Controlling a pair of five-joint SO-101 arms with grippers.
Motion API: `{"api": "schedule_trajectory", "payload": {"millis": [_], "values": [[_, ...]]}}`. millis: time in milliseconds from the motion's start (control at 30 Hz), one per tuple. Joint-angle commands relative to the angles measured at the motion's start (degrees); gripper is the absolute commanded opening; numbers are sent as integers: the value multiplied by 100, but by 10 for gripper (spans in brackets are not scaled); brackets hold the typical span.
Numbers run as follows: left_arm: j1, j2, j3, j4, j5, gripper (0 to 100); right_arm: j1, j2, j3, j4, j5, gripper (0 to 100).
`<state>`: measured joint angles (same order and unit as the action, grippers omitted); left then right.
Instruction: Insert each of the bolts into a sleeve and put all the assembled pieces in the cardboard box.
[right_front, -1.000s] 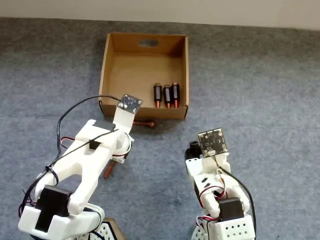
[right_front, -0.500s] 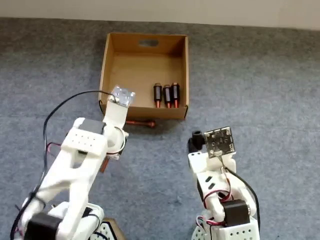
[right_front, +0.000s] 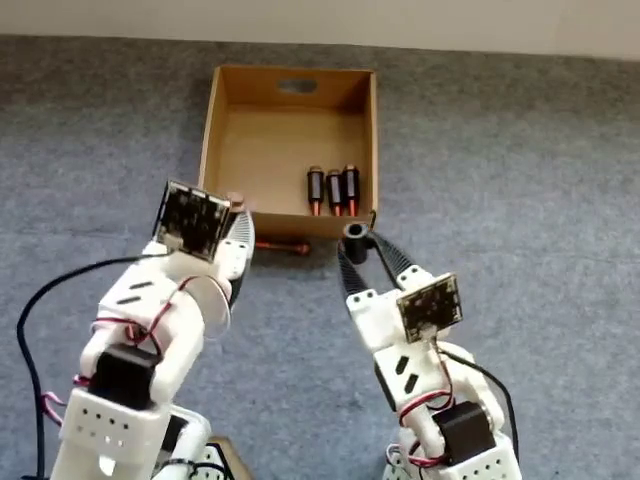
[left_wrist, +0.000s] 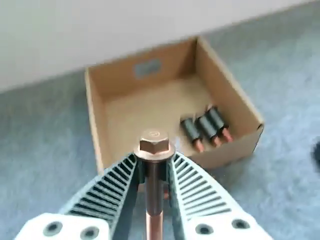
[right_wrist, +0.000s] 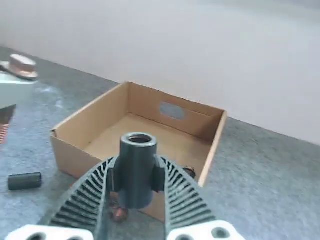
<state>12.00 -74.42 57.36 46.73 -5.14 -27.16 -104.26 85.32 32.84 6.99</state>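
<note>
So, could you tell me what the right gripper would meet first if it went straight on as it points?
Likely the near wall of the cardboard box: the right gripper, shut on a sleeve, sits just short of it, depth unclear.

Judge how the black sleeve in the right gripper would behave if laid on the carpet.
The sleeve looks like a stiff, thick-walled tube, so it likely won't deform in the right gripper. Being round, it would probably roll if laid sideways, though the carpet may slow it.
</note>
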Motion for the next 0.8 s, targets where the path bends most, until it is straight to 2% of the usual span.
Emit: {"api": "schedule_trajectory", "payload": {"millis": [0, 67, 167, 300, 500, 767], "values": [[347, -488, 22, -721, 35, 8, -259, -48, 286, -391, 26, 6], [549, -629, 48, -1064, 167, 8, -259, -57, 602, -804, 35, 6], [699, -778, 321, -1785, 958, 8, -251, -57, 945, -1323, 35, 6], [725, -822, 857, -2787, 1600, 8, -251, -66, 1112, -1499, 35, 6], [1279, -831, 1385, -3912, 1662, 8, -251, -66, 1138, -1499, 26, 6], [1895, -787, 1393, -4088, 1653, 9, -251, -66, 1138, -1490, 26, 6]]}}
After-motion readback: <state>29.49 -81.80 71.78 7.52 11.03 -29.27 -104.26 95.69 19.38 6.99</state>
